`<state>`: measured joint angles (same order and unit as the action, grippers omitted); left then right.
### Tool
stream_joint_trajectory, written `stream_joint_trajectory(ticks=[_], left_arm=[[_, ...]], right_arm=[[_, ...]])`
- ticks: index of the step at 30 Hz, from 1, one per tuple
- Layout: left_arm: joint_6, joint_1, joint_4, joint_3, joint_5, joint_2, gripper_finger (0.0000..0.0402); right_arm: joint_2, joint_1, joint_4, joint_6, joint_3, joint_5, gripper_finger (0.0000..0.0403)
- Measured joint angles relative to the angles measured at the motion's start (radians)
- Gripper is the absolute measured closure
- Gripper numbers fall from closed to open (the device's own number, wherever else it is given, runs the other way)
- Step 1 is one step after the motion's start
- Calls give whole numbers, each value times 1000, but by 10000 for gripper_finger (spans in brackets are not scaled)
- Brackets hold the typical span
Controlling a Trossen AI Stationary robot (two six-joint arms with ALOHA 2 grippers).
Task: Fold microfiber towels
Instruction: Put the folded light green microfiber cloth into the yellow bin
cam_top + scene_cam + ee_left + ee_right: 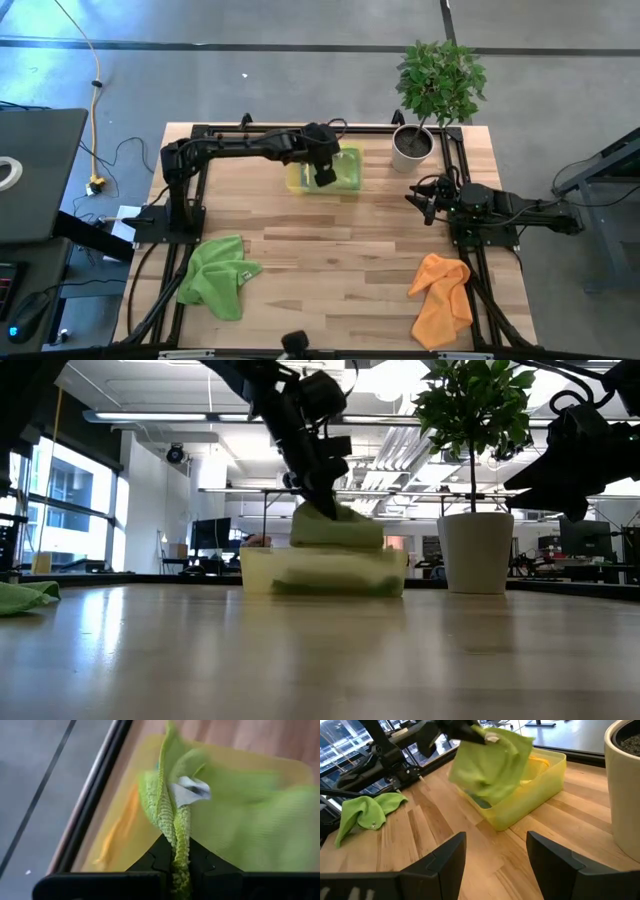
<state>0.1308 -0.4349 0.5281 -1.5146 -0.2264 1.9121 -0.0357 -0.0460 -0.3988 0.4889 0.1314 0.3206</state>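
Nearest, at the table's (330, 265) front edge and well away from the yellow tray (296, 180), two cloths lie crumpled: a loose green towel (218, 275) on the left side and an orange towel (443, 297) on the right. In the low view only a corner of the loose green towel shows at the picture's edge, and the orange one is out of sight.

Farther back, to the right of the tray, the right gripper (428, 200) hangs above bare wood with its fingers partly open and nothing between them; its own camera looks past them toward the tray.

At the far side of the table sits the tray, just left of the white potted plant (414, 146). The left gripper (181, 865) is pinched tight on a fold of a second green towel (235, 820), which hangs from the fingers over and into the tray; a small white label (189, 790) shows on the cloth. From above, the gripper's body covers much of this towel. Through the tray's cloudy wall, more fabric shows at the bottom, with a streak of yellow or orange beside it, but its shape and number of pieces cannot be made out. Motion blurs the hanging cloth's far edge.
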Motion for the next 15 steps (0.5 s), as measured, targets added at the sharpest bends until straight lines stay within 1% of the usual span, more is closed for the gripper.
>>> stream_joint_trajectory(ticks=[3,8,12,15], left_arm=[[19,-34,-17,2,13,-1,388],[33,-76,-3,4,104,5,387],[65,-82,4,5,130,30,387],[64,-81,3,4,131,49,386]], right_arm=[[0,0,0,0,0,0,204],[-1,0,0,0,0,0,204],[-2,0,0,0,0,0,204],[-3,0,0,0,0,1,204]])
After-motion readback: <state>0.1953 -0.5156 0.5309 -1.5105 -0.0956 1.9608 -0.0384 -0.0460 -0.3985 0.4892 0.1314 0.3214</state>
